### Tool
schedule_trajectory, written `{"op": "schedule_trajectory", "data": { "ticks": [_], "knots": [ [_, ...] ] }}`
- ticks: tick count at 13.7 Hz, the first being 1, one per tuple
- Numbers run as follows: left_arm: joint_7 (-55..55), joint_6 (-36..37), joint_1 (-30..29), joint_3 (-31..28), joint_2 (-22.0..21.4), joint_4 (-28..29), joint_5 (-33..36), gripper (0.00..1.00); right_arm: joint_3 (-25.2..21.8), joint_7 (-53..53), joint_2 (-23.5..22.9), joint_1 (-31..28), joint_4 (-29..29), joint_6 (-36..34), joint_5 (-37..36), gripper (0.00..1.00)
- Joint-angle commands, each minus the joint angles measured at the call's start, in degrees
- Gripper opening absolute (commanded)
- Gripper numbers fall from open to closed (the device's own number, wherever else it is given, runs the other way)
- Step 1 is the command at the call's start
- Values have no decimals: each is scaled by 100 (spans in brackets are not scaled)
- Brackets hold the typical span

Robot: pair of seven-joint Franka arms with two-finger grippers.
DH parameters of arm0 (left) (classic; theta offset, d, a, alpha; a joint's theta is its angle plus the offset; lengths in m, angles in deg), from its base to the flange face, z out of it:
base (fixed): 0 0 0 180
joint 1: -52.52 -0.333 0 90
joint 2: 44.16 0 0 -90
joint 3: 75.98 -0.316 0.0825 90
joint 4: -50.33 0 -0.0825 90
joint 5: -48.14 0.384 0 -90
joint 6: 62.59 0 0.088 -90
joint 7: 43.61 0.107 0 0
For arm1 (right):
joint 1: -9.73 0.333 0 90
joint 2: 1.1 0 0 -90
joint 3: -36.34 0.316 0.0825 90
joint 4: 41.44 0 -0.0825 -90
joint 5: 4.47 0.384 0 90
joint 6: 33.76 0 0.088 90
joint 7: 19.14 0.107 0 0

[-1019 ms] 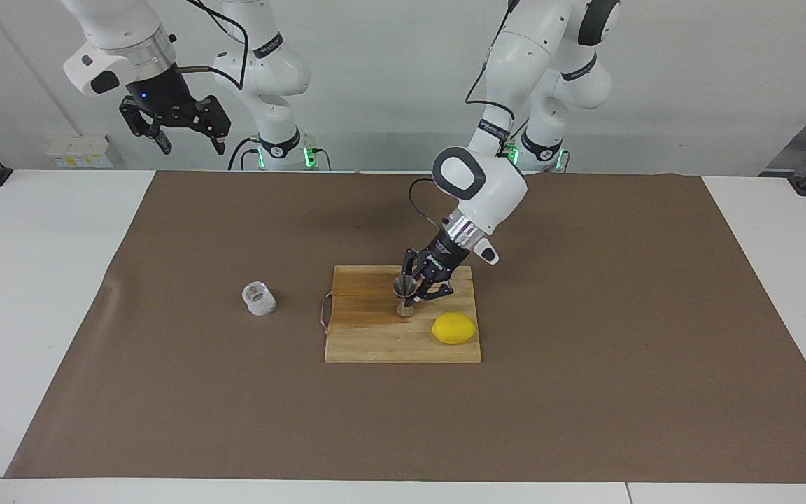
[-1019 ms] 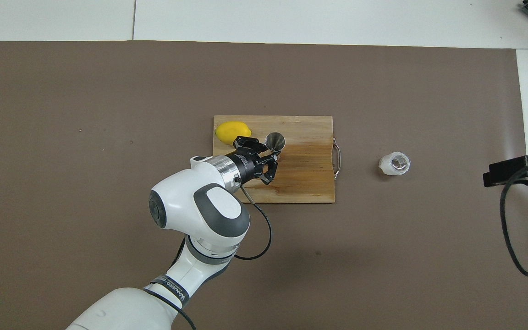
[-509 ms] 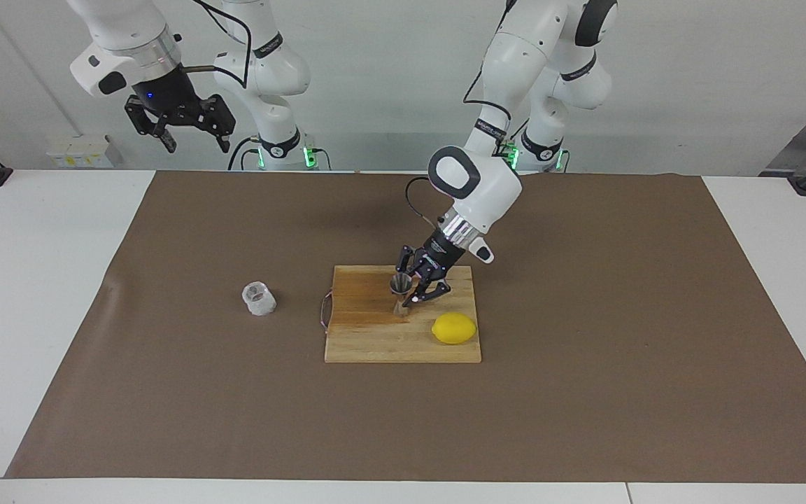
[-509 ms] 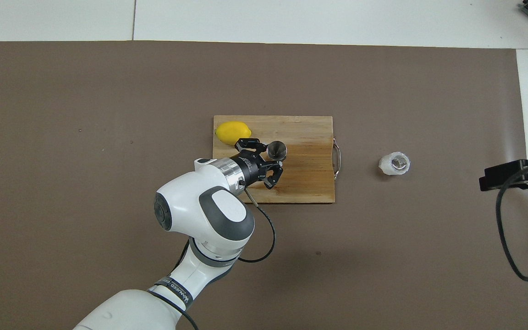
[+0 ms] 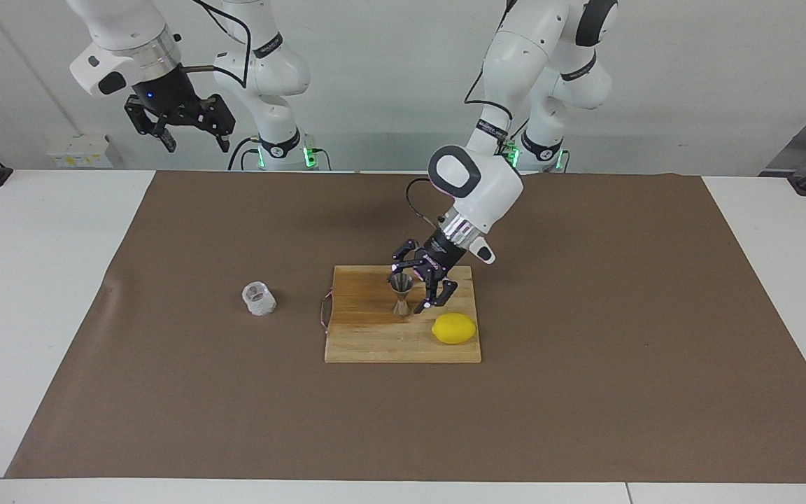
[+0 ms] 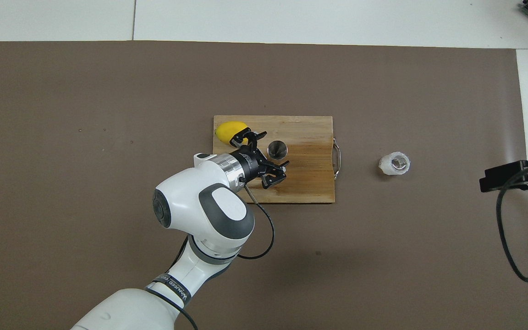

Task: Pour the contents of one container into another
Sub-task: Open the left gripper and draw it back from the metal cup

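While the right claw [image 5: 190, 141] waits aloft, the left claw [image 5: 408, 285] gapes wide around the upright jigger [image 5: 401, 294].

Lettering seen: white print on a black band round the left arm [image 6: 171, 285], by table's robot-side edge; too small to read. Small white print also on the left gripper's black body.

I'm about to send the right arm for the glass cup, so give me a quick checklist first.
1. Jigger upright on cutting board: ok.
2. Left gripper open, off the jigger: ok.
3. Left gripper away from the jigger: not ok, it hangs beside it.
4. Glass cup upright on the mat: ok.
5. Right gripper open, raised: ok.
6. Lemon apart from the jigger: ok.
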Motion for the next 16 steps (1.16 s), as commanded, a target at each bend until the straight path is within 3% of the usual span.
{"op": "schedule_trajectory", "data": {
  "ticks": [1, 5, 11, 16],
  "knots": [
    [563, -94, 55, -31, -212, 196, 53, 100, 19, -835, 193, -55, -253, -4, -63, 100],
    [863, -32, -68, -75, -580, 486, 62, 100, -16, -2213, 202, -108, -349, 74, -63, 100],
    [1145, 38, -252, -92, -906, 637, 79, 100, -16, -5195, 334, -556, -973, 988, -36, 100],
    [1137, 985, -893, -101, -1188, 558, 1518, 100, -25, -7734, 334, -1030, -1763, 1936, 876, 100]
  ]
}}
